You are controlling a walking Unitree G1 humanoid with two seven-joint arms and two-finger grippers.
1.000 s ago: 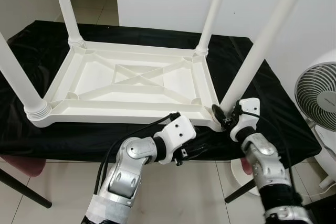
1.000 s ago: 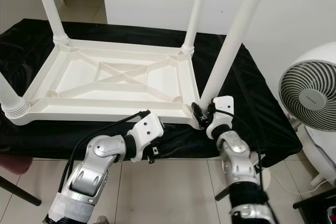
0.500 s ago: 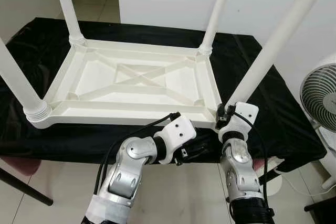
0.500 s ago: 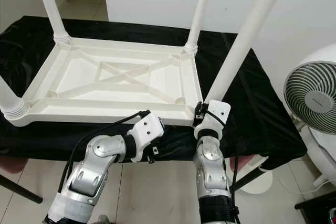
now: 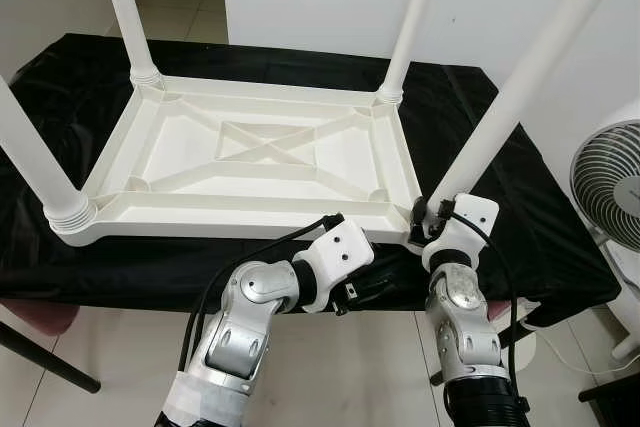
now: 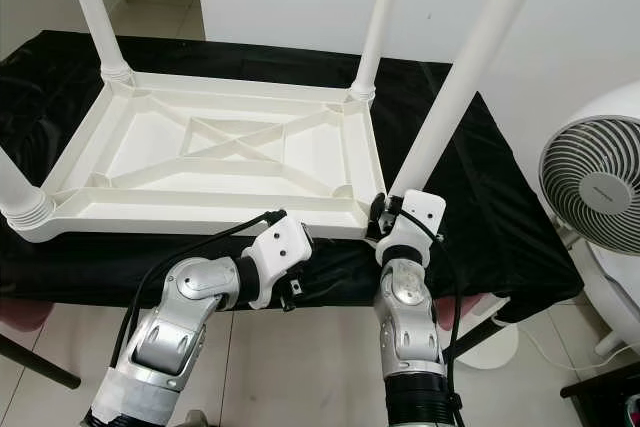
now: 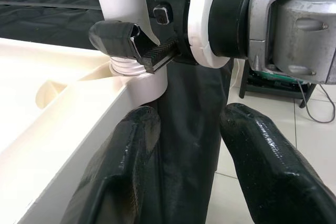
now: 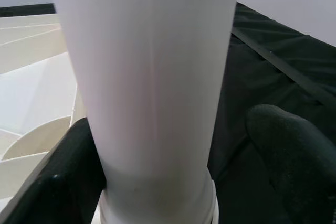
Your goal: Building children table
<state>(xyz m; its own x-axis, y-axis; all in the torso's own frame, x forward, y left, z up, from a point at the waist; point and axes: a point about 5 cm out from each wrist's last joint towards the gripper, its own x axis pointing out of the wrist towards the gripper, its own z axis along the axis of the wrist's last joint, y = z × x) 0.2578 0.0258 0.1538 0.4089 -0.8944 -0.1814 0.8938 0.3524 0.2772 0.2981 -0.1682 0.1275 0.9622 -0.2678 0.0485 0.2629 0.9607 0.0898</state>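
You have the white children's table (image 5: pixel 250 152) lying upside down on a black cloth (image 5: pixel 520 207) that covers a larger support, its four legs standing up from the corners, so the job looks close to done and the step in hand seems to be seating the near-right leg (image 5: pixel 520 87) in its socket. Your right gripper (image 7: pixel 137 45) sits at the base of that leg, its two black fingers set either side of the shaft just above the threaded collar; the right wrist view shows a gap between one finger and the leg, so read it as spread around the leg rather than clamped. Your left gripper (image 7: pixel 194 174) hangs below the table's near edge, fingers apart and holding nothing, aimed at the same corner. Next, you would likely close the right fingers on the shaft and turn or press it home while the left steadies the frame. The tops of all four legs are cut off, you cannot tell how deep the thread sits, and a white fan (image 5: pixel 608 185) stands close by on the right.
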